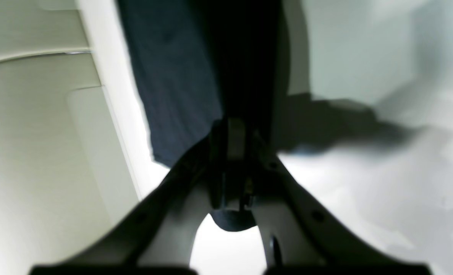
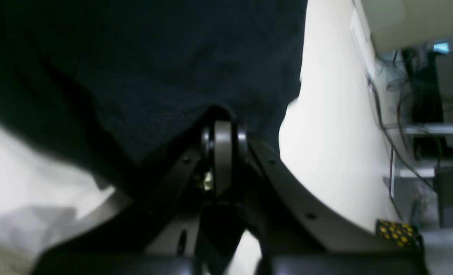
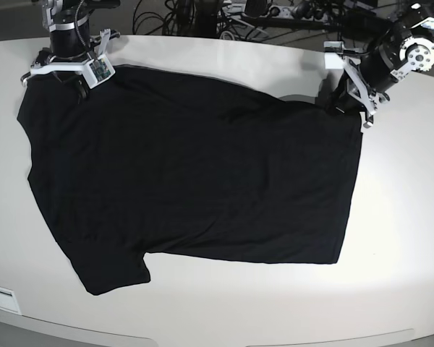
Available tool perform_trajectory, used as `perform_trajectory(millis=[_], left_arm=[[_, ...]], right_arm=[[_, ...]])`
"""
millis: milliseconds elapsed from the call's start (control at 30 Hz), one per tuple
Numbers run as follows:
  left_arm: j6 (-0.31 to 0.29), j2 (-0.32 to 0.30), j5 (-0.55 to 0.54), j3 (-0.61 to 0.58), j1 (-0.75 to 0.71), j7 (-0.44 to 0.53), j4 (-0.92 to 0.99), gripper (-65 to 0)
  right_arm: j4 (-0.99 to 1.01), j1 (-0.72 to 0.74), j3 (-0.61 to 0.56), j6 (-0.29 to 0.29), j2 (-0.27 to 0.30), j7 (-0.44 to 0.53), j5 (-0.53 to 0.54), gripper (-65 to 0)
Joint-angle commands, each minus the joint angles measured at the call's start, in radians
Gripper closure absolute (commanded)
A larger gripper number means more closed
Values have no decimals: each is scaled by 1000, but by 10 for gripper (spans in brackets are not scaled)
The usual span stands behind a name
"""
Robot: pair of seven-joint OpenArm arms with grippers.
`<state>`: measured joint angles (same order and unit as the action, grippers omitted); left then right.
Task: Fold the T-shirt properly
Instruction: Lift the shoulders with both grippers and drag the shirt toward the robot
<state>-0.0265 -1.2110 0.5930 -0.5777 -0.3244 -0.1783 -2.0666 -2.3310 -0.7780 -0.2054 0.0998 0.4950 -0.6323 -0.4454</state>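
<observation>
T-shirt (image 3: 188, 173) spread plain-face up on the table (image 3: 405, 238).
Its long axis was laid left-right; both grippers' jaws were clamped on its far edge.

Bright even overhead light, soft shadows, blurry wrist views, overexposed white patches

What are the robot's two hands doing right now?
Left gripper: shut on the T-shirt.
Right gripper: shut on the T-shirt.
</observation>
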Motion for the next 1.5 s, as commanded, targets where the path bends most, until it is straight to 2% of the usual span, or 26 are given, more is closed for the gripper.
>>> perform_trajectory(millis=[0,267,600,767,833,900,1033,1100,1233,1467], left_arm=[[26,-12,-13,11,32,-3,-10,0],[26,98,-83,11,193,-5,40,0],[26,216,-117,11,336,-5,253,0],[26,239,-135,10,333,-5,268,0],[26,245,-135,10,333,-4,268,0],[26,247,-136,10,333,-1,268,0],[26,247,-140,10,333,0,268,0],[26,248,-147,10,333,4,268,0],[25,251,-159,10,336,26,268,0],[22,287,-177,10,339,21,268,0]], right_arm=[[-19,12,4,5,9,22,6,0],[-14,111,4,-86,24,80,106,0],[144,277,3,-90,24,91,116,0],[224,367,3,-107,39,90,131,0],[225,391,3,-59,60,90,132,0],[225,400,3,-44,85,91,132,0],[225,415,3,-54,114,100,132,0],[225,416,3,-59,126,107,172,0],[225,432,3,-129,135,121,262,0],[234,470,3,-122,137,125,297,0]])
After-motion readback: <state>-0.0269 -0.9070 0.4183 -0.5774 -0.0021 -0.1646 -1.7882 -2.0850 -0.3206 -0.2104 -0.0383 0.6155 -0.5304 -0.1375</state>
